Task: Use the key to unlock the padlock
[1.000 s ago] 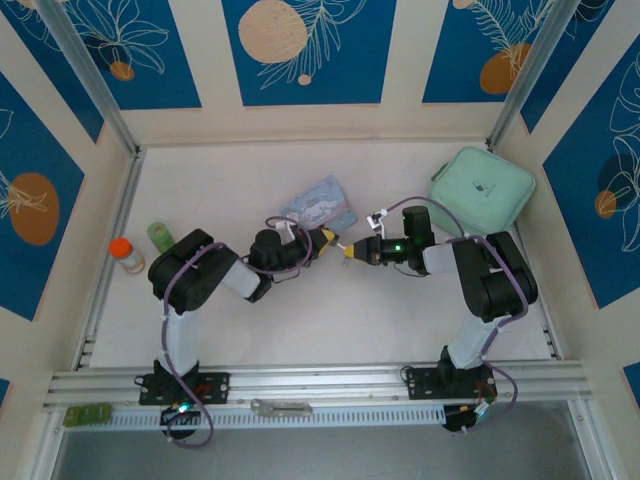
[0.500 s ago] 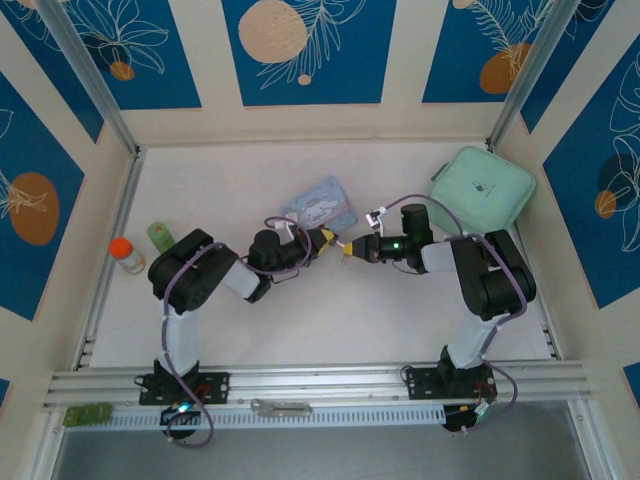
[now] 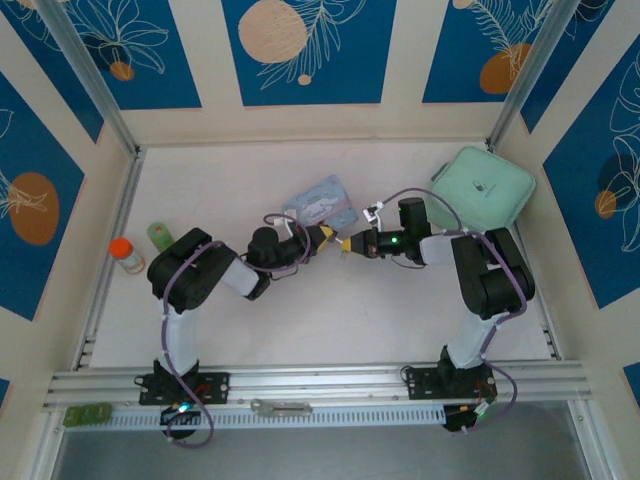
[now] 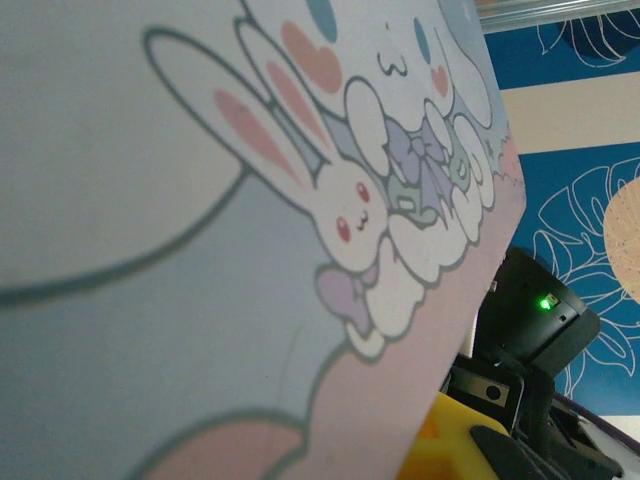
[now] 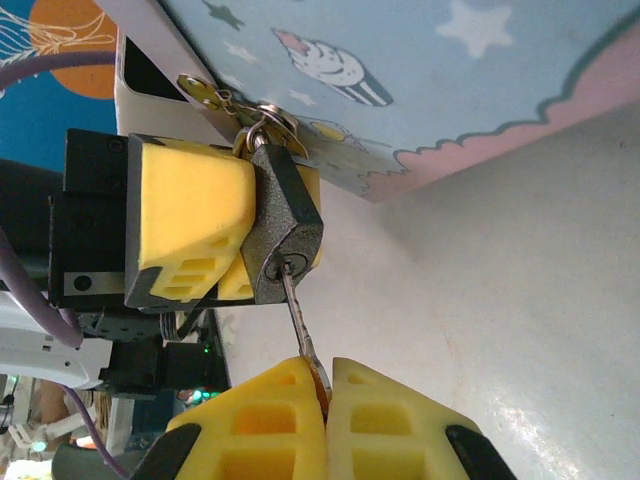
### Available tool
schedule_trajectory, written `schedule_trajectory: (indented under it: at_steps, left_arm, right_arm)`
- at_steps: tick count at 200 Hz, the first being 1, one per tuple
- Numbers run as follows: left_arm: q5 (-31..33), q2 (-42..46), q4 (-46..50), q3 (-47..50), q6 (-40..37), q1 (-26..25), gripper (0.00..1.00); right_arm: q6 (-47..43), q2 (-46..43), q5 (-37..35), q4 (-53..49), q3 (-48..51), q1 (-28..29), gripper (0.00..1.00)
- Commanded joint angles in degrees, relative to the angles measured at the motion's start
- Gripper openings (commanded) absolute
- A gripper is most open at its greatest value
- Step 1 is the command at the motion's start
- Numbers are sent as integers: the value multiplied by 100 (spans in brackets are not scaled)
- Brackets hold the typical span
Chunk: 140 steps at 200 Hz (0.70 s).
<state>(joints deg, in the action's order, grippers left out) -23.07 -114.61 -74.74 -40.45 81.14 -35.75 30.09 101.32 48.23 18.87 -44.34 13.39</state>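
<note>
My right jaws pinch the key [image 5: 297,320]; my left jaws clamp the padlock [image 5: 285,222]. Twisting off-axis could bend the key.

Your two arms fold inward, elbows bent, so your left claw [image 3: 324,238] and right claw [image 3: 347,246] face each other, nearly tip to tip, both pinched closed.

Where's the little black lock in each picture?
Top external: the small black squarish metal padlock is tiny, where the two arms' yellow jaws meet, just below the pale-blue rectangular cartoon tin.
Left wrist: the tin lies close up, its bunny drawing at centre.
Right wrist: padlock left of centre, clamped in yellow jaws, under the tin.
Shared landmark: the tin.
</note>
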Motion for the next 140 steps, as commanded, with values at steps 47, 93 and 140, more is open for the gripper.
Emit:
schedule_trajectory:
  at_steps: [47,93,140]
  left_arm:
    - [-1735,136,126,-185,-252,-178,0]
    - [-1510,288,535,-118,-576,-187,0]
    - [-1187,420,843,-150,-957,-263,0]
  right_arm:
    - [-366,19,-108,-604,-620,-70,0]
    - [1,-73,-28,-631,-621,87,0]
    - [664,-253,-191,-486,-419,376,0]
